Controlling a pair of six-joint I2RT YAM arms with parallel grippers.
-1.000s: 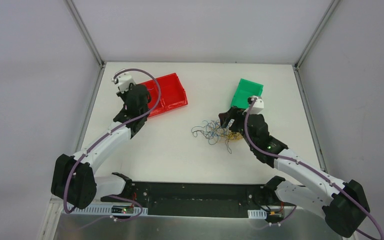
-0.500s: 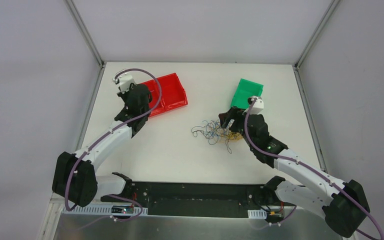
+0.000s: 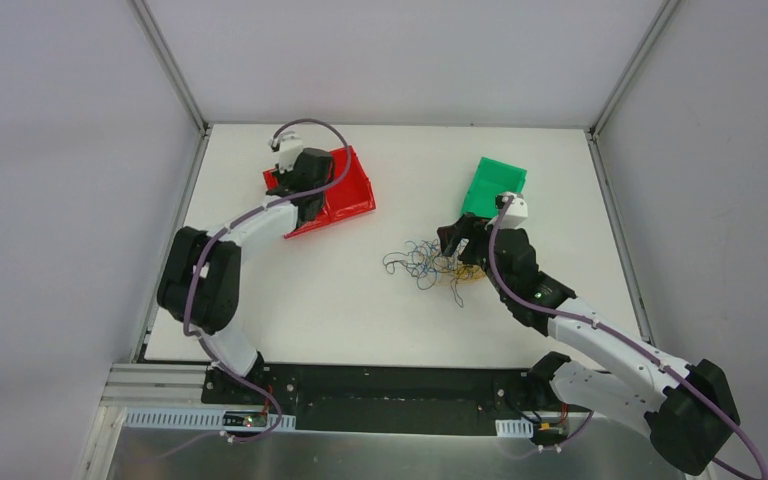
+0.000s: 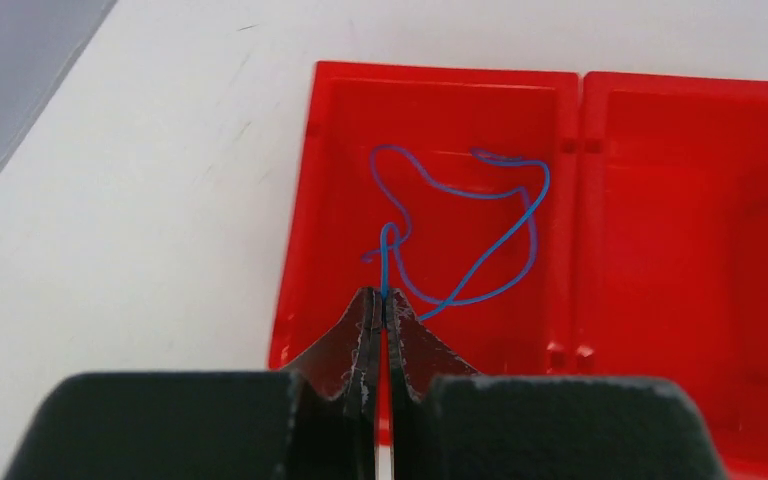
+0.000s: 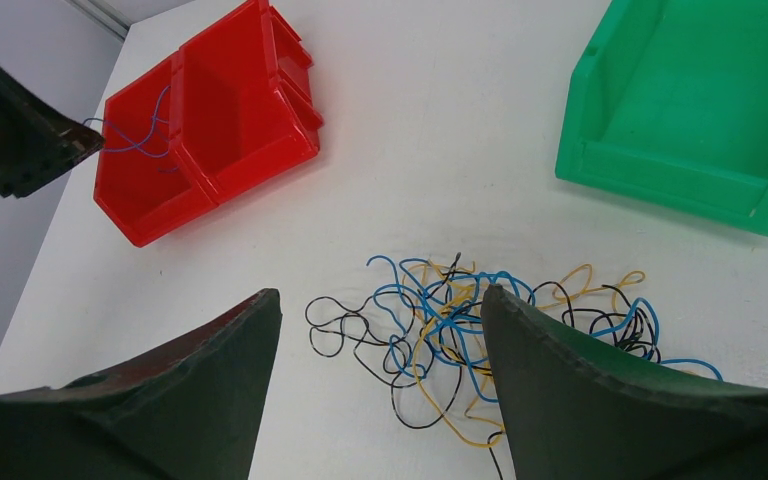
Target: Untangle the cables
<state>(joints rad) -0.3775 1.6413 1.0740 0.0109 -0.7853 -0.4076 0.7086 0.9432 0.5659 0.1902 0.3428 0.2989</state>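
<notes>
White tbl point(image 3: 360, 310), grey walls point(image 3: 60, 150), alu corner posts point(image 3: 170, 65)

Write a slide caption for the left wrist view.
Left tool shut on a thin blue wire whose loops sit in one compartment of a red two-compartment bin.

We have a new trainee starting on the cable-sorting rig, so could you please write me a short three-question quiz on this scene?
1. True or false: the right gripper is shut on the tangle of thin wires.
2. What is pinched in the shut left gripper? A) a yellow wire B) a blue wire C) a black wire
3. Over which bin does that wire hang?

Key
1. False: its jaws stand open over the tangle, gripping nothing.
2. B.
3. The red bin: the wire loops into the compartment farther from the tangle, not the green bin.
</notes>
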